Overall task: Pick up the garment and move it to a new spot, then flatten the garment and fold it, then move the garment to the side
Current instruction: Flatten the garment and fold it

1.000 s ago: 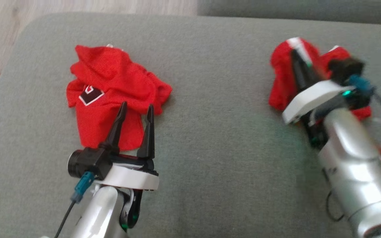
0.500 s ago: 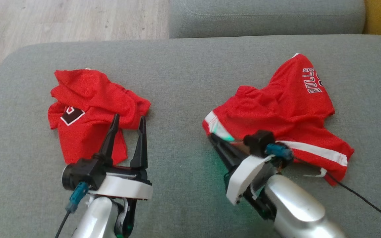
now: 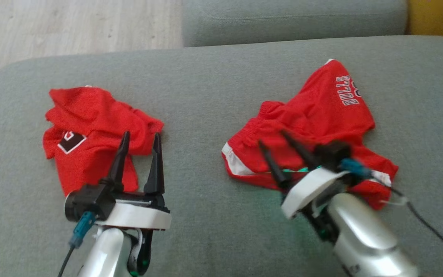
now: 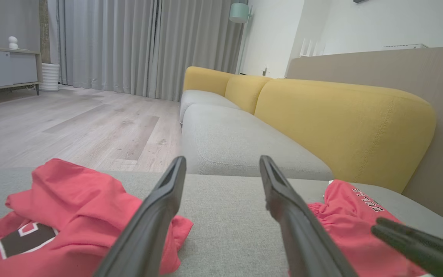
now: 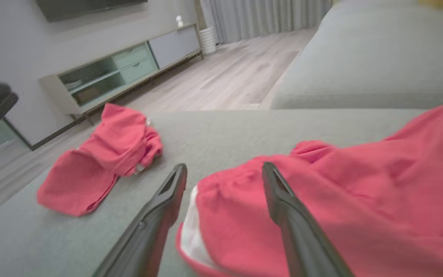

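Grey fabric sofa seat (image 3: 206, 96). Red mesh shorts (image 3: 321, 115), white trim, "BULLS" lettering, rumpled on right half. Crumpled red jersey (image 3: 90, 115) left. Left claw (image 3: 140, 134) spread, empty; right claw (image 3: 272, 137) spread above shorts, gripping nothing.

Red mesh shorts (image 3: 313, 123) with white trim and white "BULLS" lettering lay rumpled, partly spread, on the right half of the grey sofa cushion (image 3: 206, 96), with the gathered waistband bunched toward the cushion's middle.
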Tool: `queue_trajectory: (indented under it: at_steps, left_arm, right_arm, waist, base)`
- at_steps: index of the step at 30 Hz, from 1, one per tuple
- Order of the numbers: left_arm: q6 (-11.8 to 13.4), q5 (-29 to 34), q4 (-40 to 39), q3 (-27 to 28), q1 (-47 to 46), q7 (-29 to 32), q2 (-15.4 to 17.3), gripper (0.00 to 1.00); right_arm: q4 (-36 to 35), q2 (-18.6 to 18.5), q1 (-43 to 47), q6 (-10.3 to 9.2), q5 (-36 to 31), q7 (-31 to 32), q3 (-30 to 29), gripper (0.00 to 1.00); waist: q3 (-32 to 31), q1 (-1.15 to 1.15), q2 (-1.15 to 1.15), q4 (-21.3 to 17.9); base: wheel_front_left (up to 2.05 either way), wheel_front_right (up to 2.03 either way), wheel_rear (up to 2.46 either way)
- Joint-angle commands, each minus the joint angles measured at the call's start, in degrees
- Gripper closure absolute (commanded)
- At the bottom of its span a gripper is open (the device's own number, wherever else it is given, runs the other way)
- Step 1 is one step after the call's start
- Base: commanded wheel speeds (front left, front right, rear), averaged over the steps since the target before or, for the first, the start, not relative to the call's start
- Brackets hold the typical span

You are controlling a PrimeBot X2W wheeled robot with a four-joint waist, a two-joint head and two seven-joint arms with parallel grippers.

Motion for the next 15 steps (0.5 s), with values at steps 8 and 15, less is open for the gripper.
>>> queue_trajectory:
  at_steps: [8, 15]
  left_arm:
    - [-0.4, 0.9, -3.0, 2.9, -0.3, -0.5, 0.2, 0.0]
    - [-1.0, 1.1, -2.6, 2.8, -0.9, -0.5, 0.2, 0.0]
  right_arm:
    - [-10.0, -3.3, 6.4, -0.04, -6.0, -2.6, -16.8, 0.0]
    - [-15.1, 0.2, 14.1, -0.04, -12.8, -3.1, -30.0, 0.0]
  waist:
    - [-0.6, 0.0, 0.0, -4.7]
    - [0.6, 0.0, 0.0, -7.1]
  base:
    - [0.0, 0.0, 0.0]
    - [0.0, 0.0, 0.0]
